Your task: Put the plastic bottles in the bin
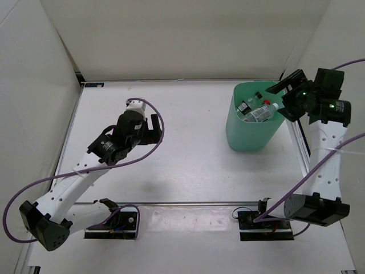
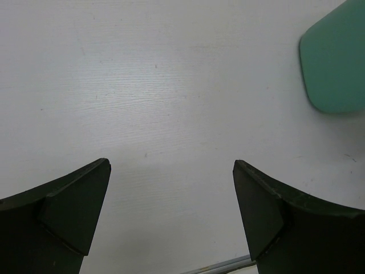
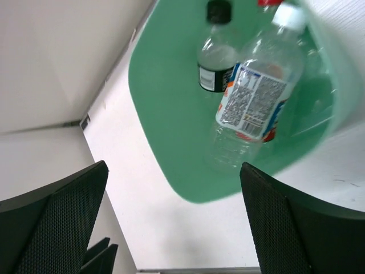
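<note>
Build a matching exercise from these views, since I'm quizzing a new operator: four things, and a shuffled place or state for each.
1. white-capped bottle
2. dark-capped bottle
3. left tool
4. right tool

a. open above bare tabletop
b. open at the rim of the bin
c. in the bin, black label
d. in the bin, white printed label

Pairs: 1-d, 2-c, 3-a, 4-b

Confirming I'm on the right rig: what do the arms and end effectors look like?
Both arms are white links with black joints: left arm, right arm. A purple cable trails along each. Green lights glow on the right wrist. The left end effector and right end effector have black wedge-shaped fingers; the right's look mesh-textured.
</note>
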Available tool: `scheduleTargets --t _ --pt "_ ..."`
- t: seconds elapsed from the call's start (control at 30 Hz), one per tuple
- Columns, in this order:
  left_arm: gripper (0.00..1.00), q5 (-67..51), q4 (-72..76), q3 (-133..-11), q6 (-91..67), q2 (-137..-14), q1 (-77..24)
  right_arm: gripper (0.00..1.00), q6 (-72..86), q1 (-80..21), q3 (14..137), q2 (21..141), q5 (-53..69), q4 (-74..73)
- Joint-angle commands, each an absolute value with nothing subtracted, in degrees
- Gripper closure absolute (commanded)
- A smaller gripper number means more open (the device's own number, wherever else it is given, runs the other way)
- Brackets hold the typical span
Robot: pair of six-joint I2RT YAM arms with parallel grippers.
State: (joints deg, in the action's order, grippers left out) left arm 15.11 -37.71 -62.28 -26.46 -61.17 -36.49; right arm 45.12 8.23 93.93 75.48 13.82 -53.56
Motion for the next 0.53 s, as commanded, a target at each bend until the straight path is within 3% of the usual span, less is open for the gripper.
scheduleTargets --t 0.0,0.2,0.5 --pt "0.00 17.14 -39.37 -61.44 -28.29 -59.50 -36.21 0.00 40.80 10.63 97.73 74.53 14.06 -61.60" --pt "0.00 21.17 -40.60 -60.29 -31.28 -59.50 -36.21 0.00 41.05 11.25 91.33 66.72 6.16 -64.17" --pt "0.00 36.44 -44.28 -62.75 -32.34 -63.09 -36.21 0.00 38.67 12.30 82.71 60.91 10.02 -63.54"
